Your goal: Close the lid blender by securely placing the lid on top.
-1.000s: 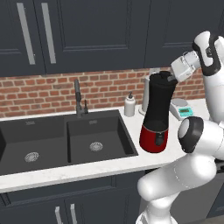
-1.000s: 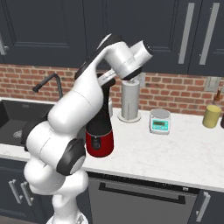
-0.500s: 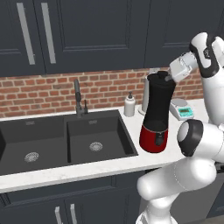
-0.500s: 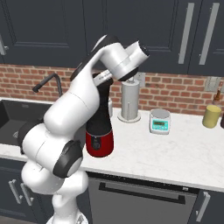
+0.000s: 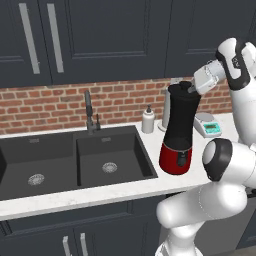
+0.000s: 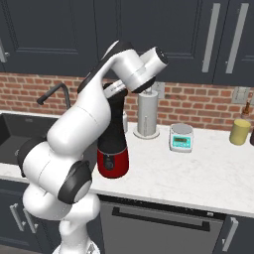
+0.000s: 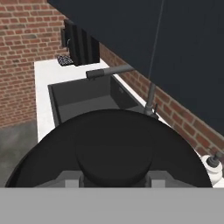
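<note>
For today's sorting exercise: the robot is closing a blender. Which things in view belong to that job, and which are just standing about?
Job in hand:
lid
blender
end effector, shut on the lid's knob

Standing about:
soap bottle
kitchen scale
paper towel roll
faucet
sink
yellow jar

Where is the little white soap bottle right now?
In the left base view, the soap bottle stands on the counter by the brick wall, between the sink and the blender.
</note>
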Motion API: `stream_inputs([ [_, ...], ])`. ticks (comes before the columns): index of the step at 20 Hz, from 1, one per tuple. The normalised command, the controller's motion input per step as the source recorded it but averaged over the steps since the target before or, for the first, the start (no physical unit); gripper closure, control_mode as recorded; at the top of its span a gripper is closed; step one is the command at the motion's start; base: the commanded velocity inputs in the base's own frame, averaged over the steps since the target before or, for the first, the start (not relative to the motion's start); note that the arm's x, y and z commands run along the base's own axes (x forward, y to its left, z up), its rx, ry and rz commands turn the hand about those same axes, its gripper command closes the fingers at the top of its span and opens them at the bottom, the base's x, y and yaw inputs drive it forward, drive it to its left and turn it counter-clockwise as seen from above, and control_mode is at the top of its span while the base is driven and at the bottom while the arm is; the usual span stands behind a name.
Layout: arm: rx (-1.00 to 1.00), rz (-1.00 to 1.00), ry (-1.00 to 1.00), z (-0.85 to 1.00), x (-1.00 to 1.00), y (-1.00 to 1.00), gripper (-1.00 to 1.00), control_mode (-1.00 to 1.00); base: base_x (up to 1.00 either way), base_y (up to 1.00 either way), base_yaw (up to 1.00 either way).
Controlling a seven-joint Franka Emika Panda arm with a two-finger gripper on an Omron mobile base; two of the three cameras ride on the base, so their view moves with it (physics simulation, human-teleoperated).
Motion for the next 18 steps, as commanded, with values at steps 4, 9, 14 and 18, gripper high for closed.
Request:
stream_inputs([
  [4, 0.0, 0.0, 0.0, 0.0, 0.01, 0.0, -1.0, -1.0, 0.0, 0.0, 0.0],
  [9, 0.0, 0.0, 0.0, 0.0, 0.0, 0.0, -1.0, -1.0, 0.0, 0.0, 0.0],
  [14, 0.0, 0.0, 0.0, 0.0, -0.01, 0.0, -1.0, -1.0, 0.0, 0.0, 0.0],
  [18, 0.0, 0.0, -0.03, 0.03, -0.08, 0.0, -1.0, -1.0, 0.0, 0.0, 0.0],
])
